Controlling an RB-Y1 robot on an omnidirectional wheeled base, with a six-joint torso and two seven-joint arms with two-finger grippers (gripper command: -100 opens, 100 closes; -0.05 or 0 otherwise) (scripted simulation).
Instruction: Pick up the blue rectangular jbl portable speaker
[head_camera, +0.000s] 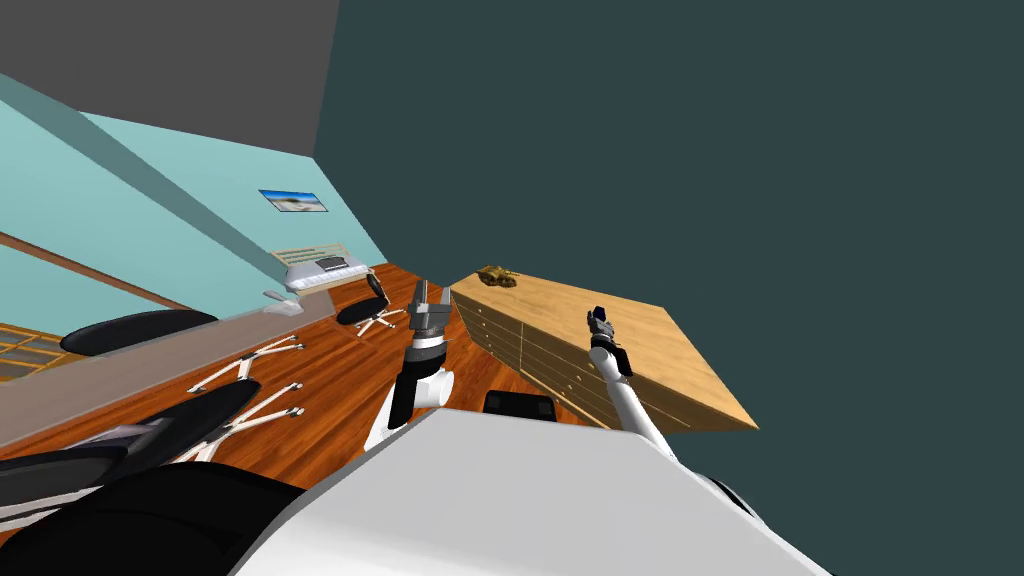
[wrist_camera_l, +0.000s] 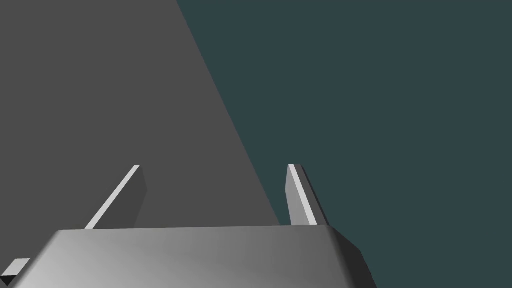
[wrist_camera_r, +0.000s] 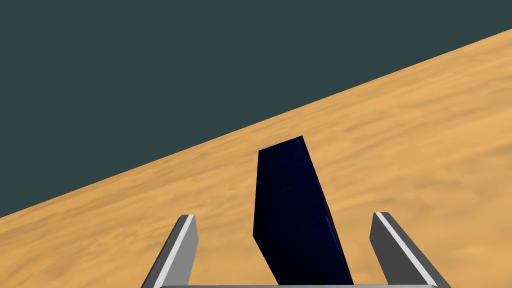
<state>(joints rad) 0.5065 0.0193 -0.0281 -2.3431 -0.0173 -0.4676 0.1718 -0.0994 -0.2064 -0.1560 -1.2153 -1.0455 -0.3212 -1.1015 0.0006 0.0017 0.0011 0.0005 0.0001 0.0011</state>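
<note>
A dark blue rectangular speaker (wrist_camera_r: 292, 215) stands on the wooden dresser top (wrist_camera_r: 425, 125). My right gripper (wrist_camera_r: 283, 215) is open, with one finger on each side of the speaker and a gap between each finger and its sides. In the head view the speaker (head_camera: 598, 312) shows as a small blue spot at the tip of the right gripper (head_camera: 600, 324), over the middle of the dresser (head_camera: 660, 360). To the left of the dresser, my left gripper (head_camera: 428, 298) is raised above the floor and holds nothing; its fingers (wrist_camera_l: 295, 195) stand open.
A small olive-brown object (head_camera: 497, 276) sits at the dresser's far end. A dark teal wall (head_camera: 700, 150) runs behind the dresser. To the left are a long desk (head_camera: 150, 355), several black office chairs (head_camera: 365, 310) and a wooden floor (head_camera: 340, 400).
</note>
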